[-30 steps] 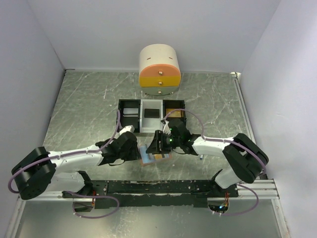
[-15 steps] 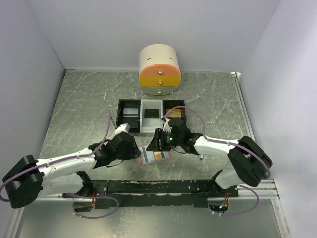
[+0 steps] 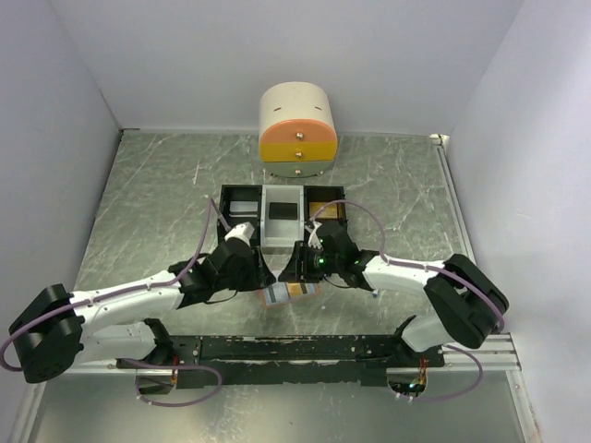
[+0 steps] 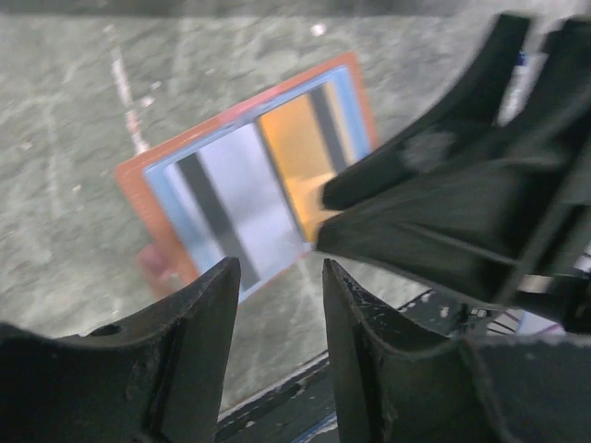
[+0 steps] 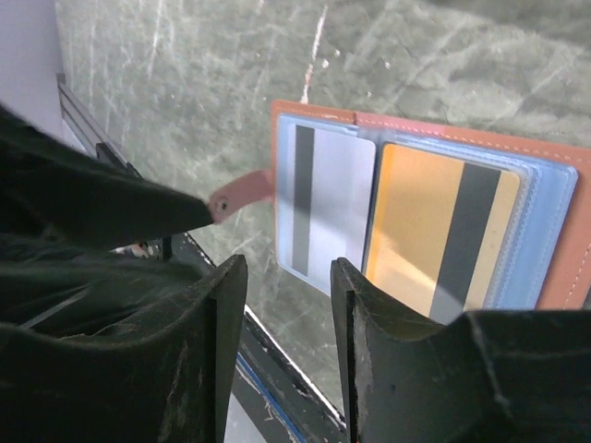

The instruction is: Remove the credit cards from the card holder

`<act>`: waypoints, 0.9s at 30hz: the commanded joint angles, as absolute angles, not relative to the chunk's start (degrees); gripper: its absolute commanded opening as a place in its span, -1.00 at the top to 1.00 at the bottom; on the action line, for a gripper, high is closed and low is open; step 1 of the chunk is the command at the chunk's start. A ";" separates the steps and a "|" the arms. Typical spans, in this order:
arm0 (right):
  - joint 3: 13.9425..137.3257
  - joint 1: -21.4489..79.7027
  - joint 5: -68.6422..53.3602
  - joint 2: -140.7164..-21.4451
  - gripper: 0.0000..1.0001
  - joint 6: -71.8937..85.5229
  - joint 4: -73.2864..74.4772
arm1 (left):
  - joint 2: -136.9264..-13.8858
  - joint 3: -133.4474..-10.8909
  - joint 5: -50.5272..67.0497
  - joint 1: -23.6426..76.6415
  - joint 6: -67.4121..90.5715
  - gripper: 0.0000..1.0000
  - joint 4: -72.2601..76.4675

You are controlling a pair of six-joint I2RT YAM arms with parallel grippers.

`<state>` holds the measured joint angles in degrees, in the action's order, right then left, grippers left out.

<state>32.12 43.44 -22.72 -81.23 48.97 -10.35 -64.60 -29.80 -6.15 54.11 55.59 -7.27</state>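
The card holder (image 5: 314, 118) lies open and flat on the table, tan-brown leather with light blue lining, its snap tab (image 5: 242, 195) sticking out to one side. Two credit cards sit in its sleeves: a grey one (image 5: 334, 198) with a dark stripe and an orange-gold one (image 5: 434, 231). Both show again in the left wrist view, grey card (image 4: 242, 198) and orange-gold card (image 4: 297, 152). My left gripper (image 4: 282, 268) hovers open just off the holder's near edge, nothing between its fingers. My right gripper (image 5: 286, 268) is open too, over the grey card's edge. From above, the holder (image 3: 286, 295) lies between both grippers.
A black-and-white compartment tray (image 3: 242, 205) stands just behind the grippers, a round cream and orange drawer unit (image 3: 297, 134) behind it. The dark mounting rail (image 3: 305, 349) runs along the near edge. The right gripper's body (image 4: 452, 212) crowds the left wrist view.
My left arm swung its wrist slightly up and right, closer to the holder, and its jaws spread wider. The right gripper narrowed a little. The holder stays open on the table.
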 commanded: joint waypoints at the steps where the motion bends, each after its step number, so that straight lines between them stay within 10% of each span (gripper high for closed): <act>1: 31.18 43.16 -24.05 -82.89 0.19 49.57 -13.18 | -65.77 -35.41 -2.62 54.82 53.48 -0.01 -6.98; 27: 31.24 43.16 -24.77 -87.99 0.33 49.09 -14.23 | -79.10 -33.32 -8.28 57.44 58.53 0.32 -5.84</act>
